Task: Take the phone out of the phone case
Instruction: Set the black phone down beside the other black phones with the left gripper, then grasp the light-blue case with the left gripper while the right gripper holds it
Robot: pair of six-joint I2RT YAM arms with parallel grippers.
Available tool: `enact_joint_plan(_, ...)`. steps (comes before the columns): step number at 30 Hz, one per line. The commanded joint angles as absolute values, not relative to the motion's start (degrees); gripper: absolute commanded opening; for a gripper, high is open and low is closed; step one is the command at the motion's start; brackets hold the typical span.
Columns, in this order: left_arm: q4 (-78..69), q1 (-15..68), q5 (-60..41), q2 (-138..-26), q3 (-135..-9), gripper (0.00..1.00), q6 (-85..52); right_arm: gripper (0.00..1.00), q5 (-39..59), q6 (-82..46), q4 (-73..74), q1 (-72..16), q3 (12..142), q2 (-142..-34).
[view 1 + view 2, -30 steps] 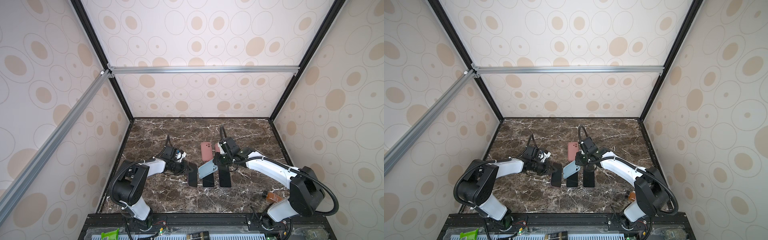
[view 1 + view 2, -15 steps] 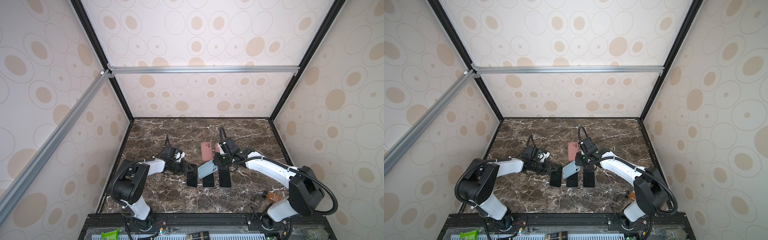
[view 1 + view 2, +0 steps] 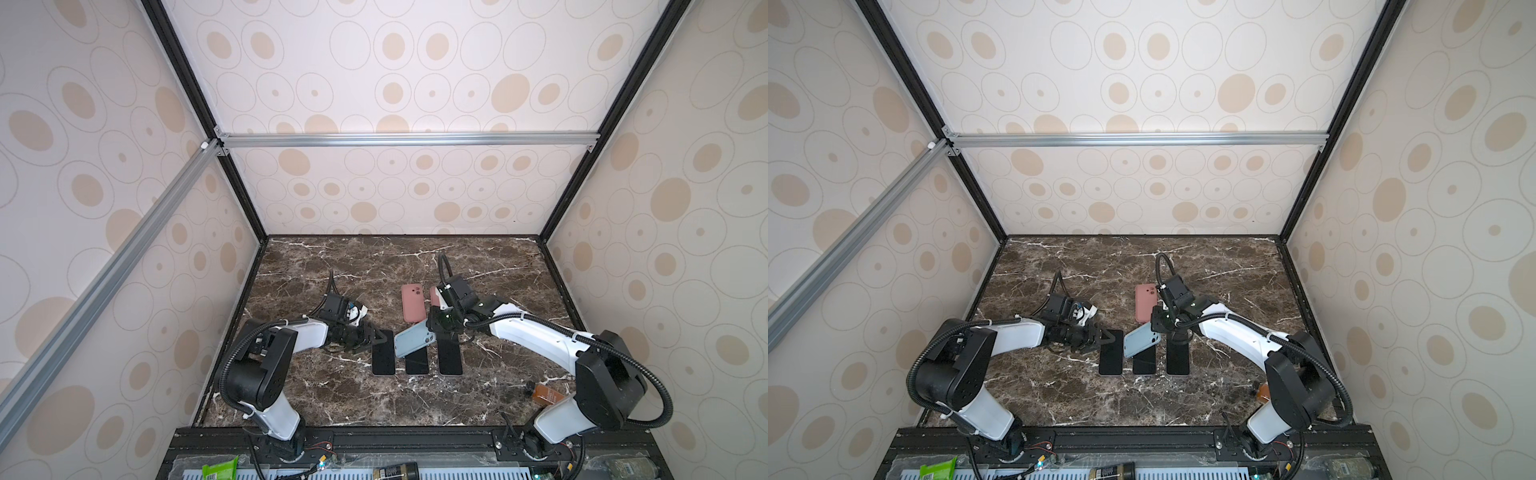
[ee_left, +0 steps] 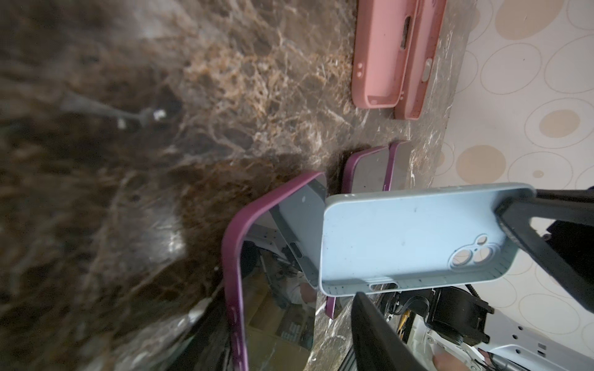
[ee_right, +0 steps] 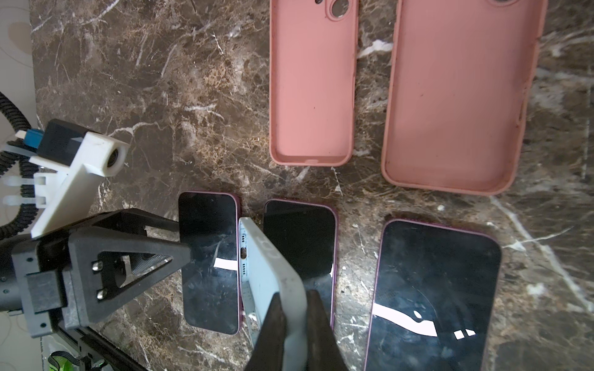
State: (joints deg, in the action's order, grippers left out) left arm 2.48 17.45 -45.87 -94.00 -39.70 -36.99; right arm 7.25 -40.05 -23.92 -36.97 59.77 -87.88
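**A:** Where was the blue case?

**B:** Off the table, tilted in the air over the middle phone. The right gripper was clamped on one corner. The left wrist cam showed the inside empty, w/ the camera hole see-through.

**A:** And the phones?

**B:** 3 lay flat on the marble, screens up, in a row nr the front. The left phone showed all but its far left corner in both top views. The middle one's far end was hidden under the case. The right phone had its far end under the right gripper, and the right wrist view cut off its near end.

**A:** Left gripper?

**B:** Fingers were spread w/ nothing btwn them, low by the left phone's far corner. One fingertip overlapped that phone's edge in the right wrist view. Couldn't tell if it touched.

**A:** Anything else?

**B:** A pink case lay open side up behind the row. A 2nd pink case sat beside it, mostly hidden behind the right wrist from above, and its top was cut off in the wrist pic. There was a small brown thing by the right arm's base, partly hidden. Couldn't ID it.
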Motion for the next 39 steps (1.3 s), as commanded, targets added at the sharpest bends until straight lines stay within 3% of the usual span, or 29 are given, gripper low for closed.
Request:
enact_joint_plan(1,10.53,16.10,-39.20,-93.08,-40.88,0.62,-33.10,0.00,7.03,-40.19,-24.88,-37.42,61.01,-87.41)
enact_joint_plan(9,21.89,15.29,-33.01,-85.30,-48.96,0.75,-26.41,0.00,5.72,-36.65,-27.09,-37.21,64.45,-79.75)
enact_joint_plan(13,24.24,15.29,-33.01,-79.34,-54.22,0.75,-22.79,0.00,6.08,-32.59,-25.48,-36.89,65.17,-75.27)
enact_joint_plan(17,24.51,15.62,-30.99,-74.43,-59.24,0.81,-19.96,0.00,5.45,-27.33,-24.95,-36.63,67.01,-71.92)
enact_joint_plan(22,17.23,17.45,-21.12,-67.83,-59.63,0.91,-17.30,0.00,8.96,-20.02,-27.06,-34.91,71.12,-71.55)
enact_joint_plan(29,5.29,22.54,-17.49,-61.34,-57.17,0.90,-13.33,0.00,23.12,-13.40,-32.92,-30.87,78.27,-73.89)
enact_joint_plan(33,5.12,29.28,-14.26,-60.38,-57.64,0.81,-6.16,0.00,27.75,-6.63,-42.91,-30.67,85.58,-78.15)
enact_joint_plan(35,4.67,32.54,-14.70,-60.16,-57.50,0.70,-1.85,0.00,30.33,-3.74,-46.88,-30.38,88.02,-79.97)
enact_joint_plan(39,4.66,37.56,-12.57,-60.24,-57.26,0.68,1.36,0.00,32.30,-0.81,-51.67,-29.84,91.01,-82.15)
